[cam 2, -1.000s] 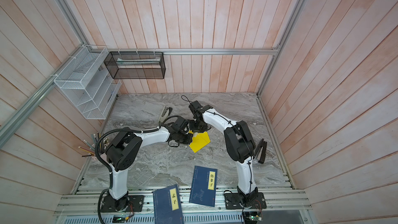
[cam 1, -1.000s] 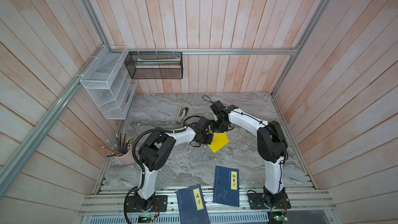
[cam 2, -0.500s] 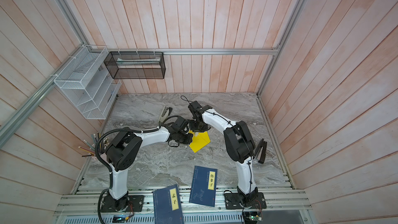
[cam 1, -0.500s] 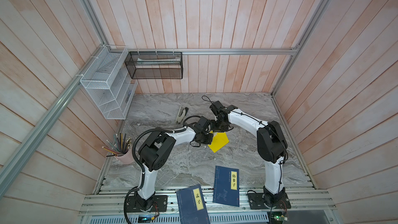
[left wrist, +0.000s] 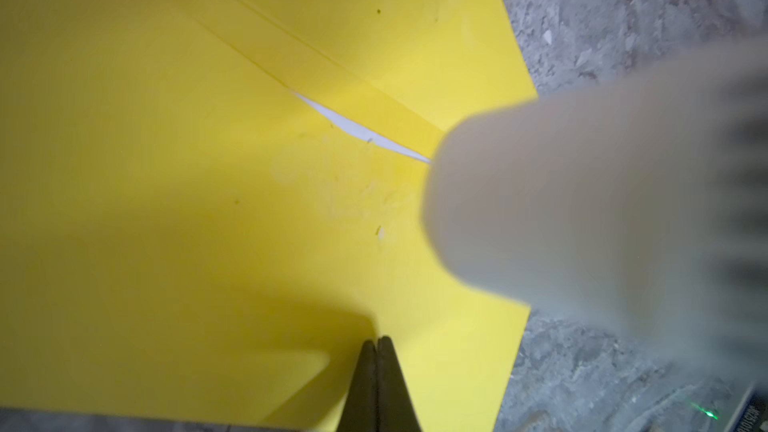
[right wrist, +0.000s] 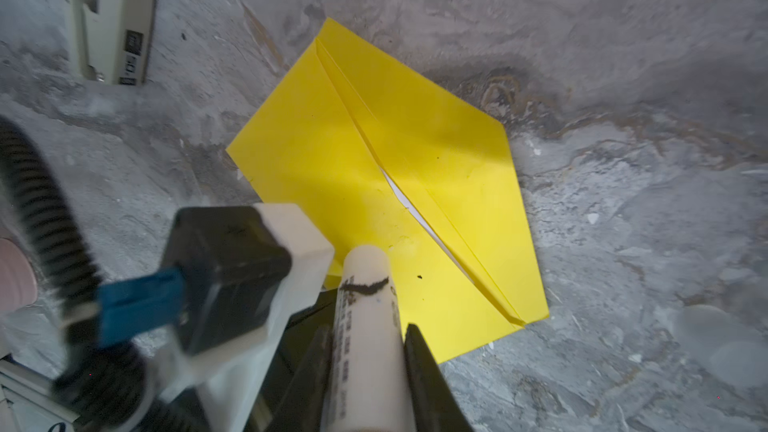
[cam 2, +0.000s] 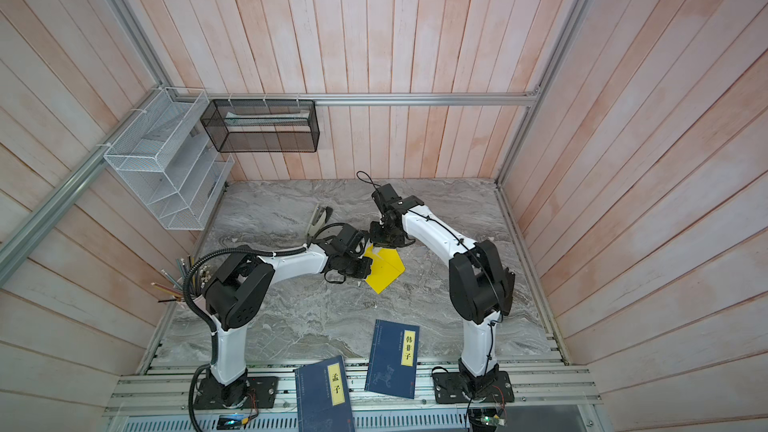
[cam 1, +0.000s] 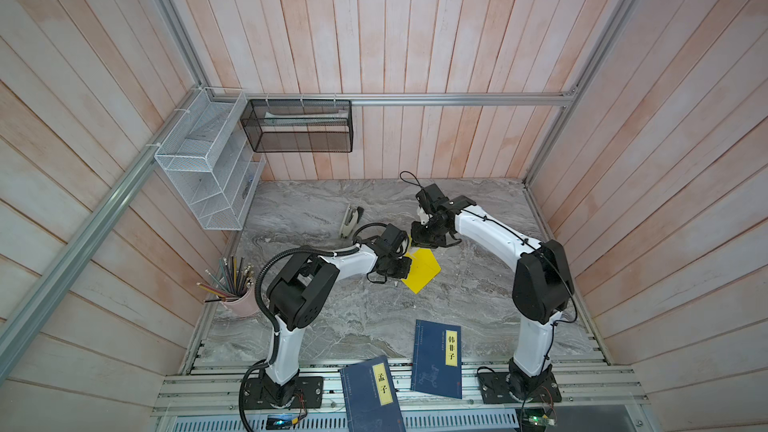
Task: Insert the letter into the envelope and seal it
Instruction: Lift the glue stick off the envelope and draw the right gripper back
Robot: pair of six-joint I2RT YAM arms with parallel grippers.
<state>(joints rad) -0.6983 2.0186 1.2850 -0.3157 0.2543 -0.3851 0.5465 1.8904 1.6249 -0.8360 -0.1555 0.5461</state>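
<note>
Two blue books are sitting at the table's near edge. Further in, the yellow envelope is lying flat mid-table, the letter peeking out as a white sliver at its opening. The left gripper is resting on the envelope, jaws pressed together, empty. The right gripper is pinching a cream stick (glue, looks like), tip raised above the envelope. A stapler is lying beyond.

I can see one clear change over the last second: my right gripper has lifted with its glue stick. My left gripper and the envelope appear about where they were before.
</note>
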